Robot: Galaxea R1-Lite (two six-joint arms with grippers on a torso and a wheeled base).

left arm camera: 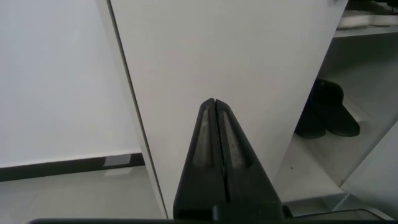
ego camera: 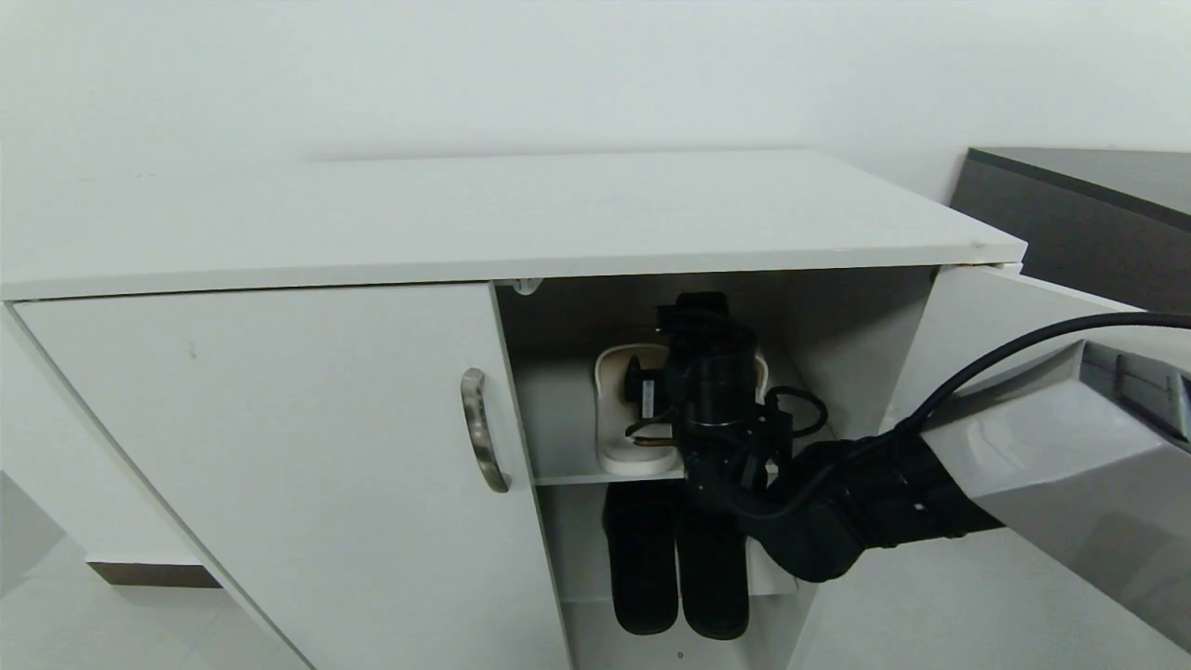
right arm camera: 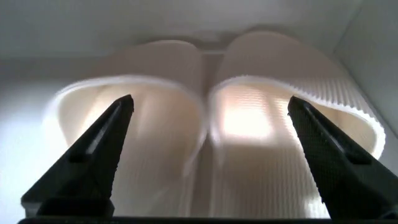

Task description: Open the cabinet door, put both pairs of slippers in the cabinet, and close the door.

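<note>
Cream ribbed foam slippers [ego camera: 614,430] lie on the white upper shelf [ego camera: 558,428], black rubber slippers [ego camera: 675,568] at six o'clock below; the right gripper [right arm camera: 210,102] faces them, jaws spread, the left gripper [left arm camera: 214,104] has jaws pressed together, so stowing looks done: next, withdraw and shut the white cabinet door [ego camera: 986,326] at three o'clock.

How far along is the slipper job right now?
Done: right door open, black slippers on the lower shelf. In hand: white slippers sit on the upper shelf under the open right gripper. Left: back the gripper out, close the door.
</note>
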